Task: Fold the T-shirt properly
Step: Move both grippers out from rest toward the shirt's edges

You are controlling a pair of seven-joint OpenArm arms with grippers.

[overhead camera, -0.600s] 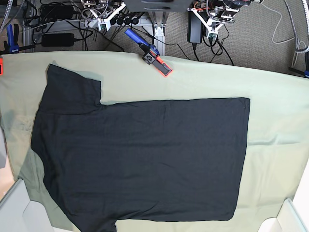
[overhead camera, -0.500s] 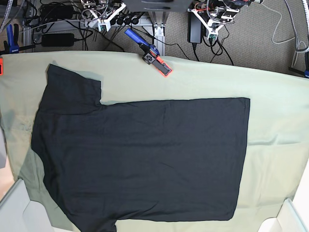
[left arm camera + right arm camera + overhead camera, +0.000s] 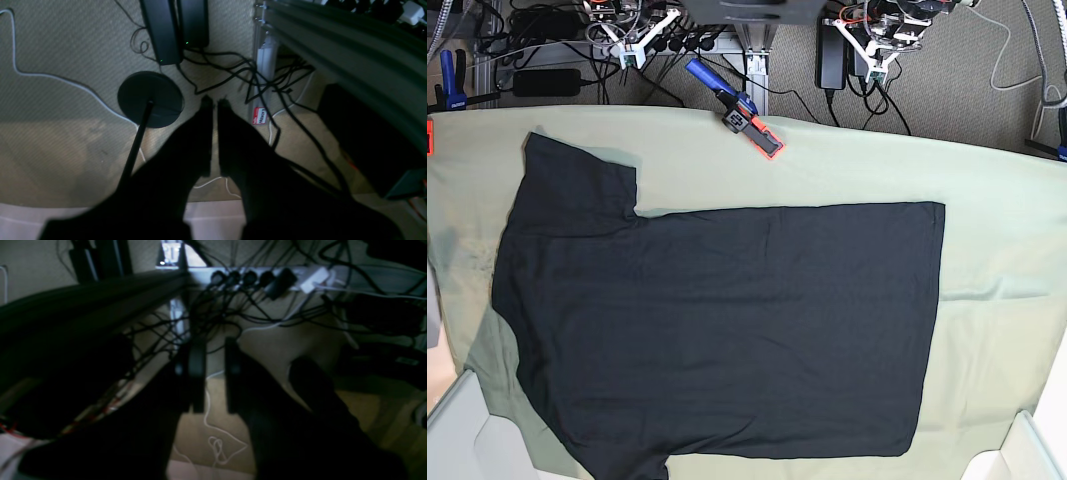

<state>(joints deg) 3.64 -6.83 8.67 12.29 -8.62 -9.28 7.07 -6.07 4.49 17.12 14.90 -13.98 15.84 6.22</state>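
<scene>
T-shirt (image 3: 717,330) flat, unfolded on green cloth (image 3: 1007,250). Left gripper (image 3: 215,101) nearly closed, right gripper (image 3: 213,373) slightly parted, both empty; arms edged farther apart (folding not begun).

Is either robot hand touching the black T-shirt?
Apart. The base view shows the left hand and right hand beyond the table's far edge, clear of the T-shirt.
</scene>
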